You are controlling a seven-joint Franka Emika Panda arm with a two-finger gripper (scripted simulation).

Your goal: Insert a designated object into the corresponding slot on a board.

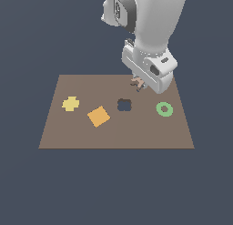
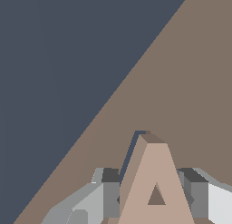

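The large flat brown rectangular board (image 1: 113,128) lies on a plain dark slate-blue ground, matte and smooth, with straight edges and sharp corners. Over its far edge, toward the exterior view's right, hangs the glossy white, rounded Franka arm (image 1: 145,23), the biggest thing standing above it.

At the arm's end the gripper (image 1: 139,84) has its two grey, blocky fingers (image 2: 111,198) closed against the sides of the small flat pinkish-tan piece shaped like the letter A (image 2: 156,182). The wrist view shows one finger at each leg of the letter, and the piece held between them, its faces flat, its small triangular hole clear through the middle. In the exterior view the piece is only a small tan speck under the hand, near the board's far edge.

Just behind the tip of the A in the wrist view runs a thin dark slanting line in the board, which looks like an edge of the small dark letter-A-shaped recess (image 2: 132,150); most of it is hidden by the piece.

Nearer on the board, from the exterior view's left to right, lie a pale yellow cross-shaped tile (image 1: 70,103), an orange square tile (image 1: 98,116) turned on its corner, a dark blue-black four-lobed recess (image 1: 124,104) with nothing in it, and a green ring (image 1: 164,109).
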